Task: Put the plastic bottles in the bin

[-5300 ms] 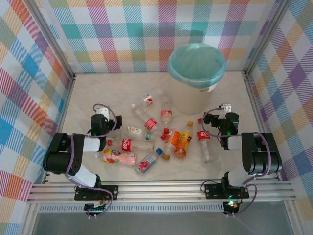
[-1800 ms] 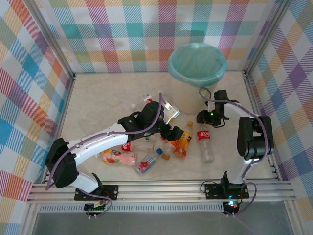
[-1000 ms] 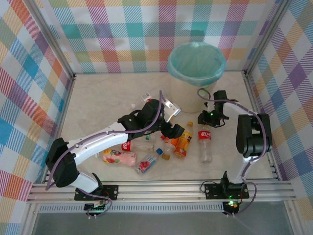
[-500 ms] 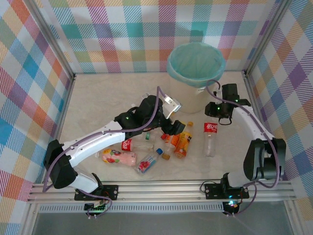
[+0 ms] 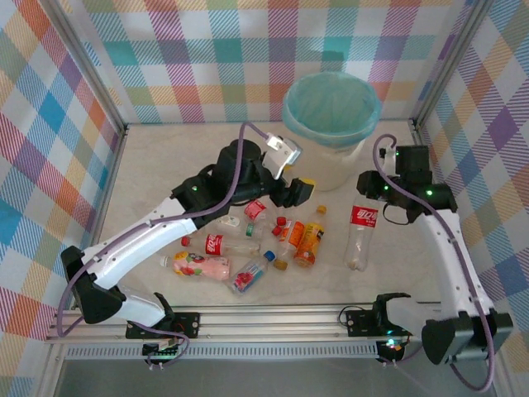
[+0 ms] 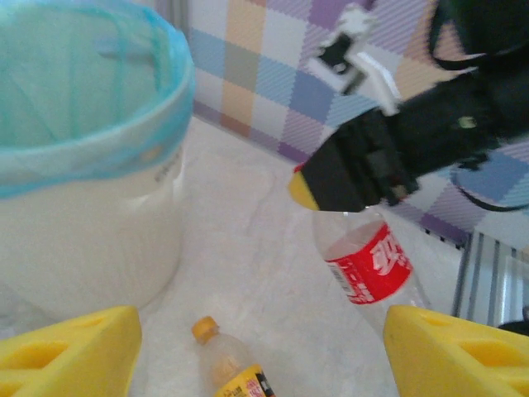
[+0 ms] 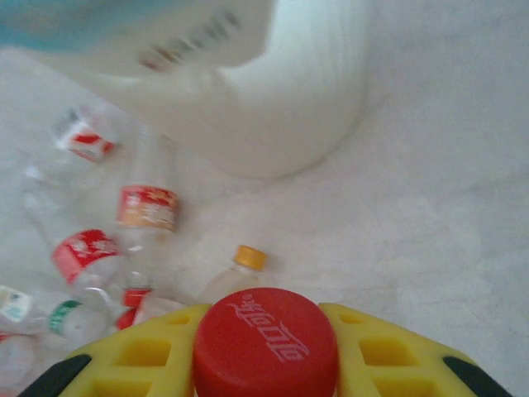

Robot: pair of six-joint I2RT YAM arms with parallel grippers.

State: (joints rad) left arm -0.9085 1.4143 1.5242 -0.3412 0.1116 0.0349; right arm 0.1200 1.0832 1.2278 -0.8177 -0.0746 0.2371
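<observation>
My right gripper [image 5: 369,188] is clamped on the red cap [image 7: 264,339] of a clear red-label bottle [image 5: 361,225]. In the right wrist view the cap is pinched tight between the two yellow fingers [image 7: 140,360]. The bottle hangs from the cap with its body pointing toward the near edge, just right of the bin [image 5: 331,165]. I can't tell if its bottom end touches the table [image 5: 165,157].

My left gripper [image 5: 302,192] hovers just in front of the bin wall, left of the held bottle. In the left wrist view its fingers [image 6: 70,347] are spread wide with nothing gripped. An orange-capped bottle [image 6: 223,356] lies on the table below the gap.

The bin stands upright at the far side, right of centre, with a teal bag [image 5: 331,103] folded over its rim.

The other bottles lie scattered on the table in front of the bin, between my arms. Among them are a pink bottle [image 5: 201,265], a blue-capped bottle [image 5: 250,275] beside it, and a clear cola bottle [image 5: 225,244] just behind.
</observation>
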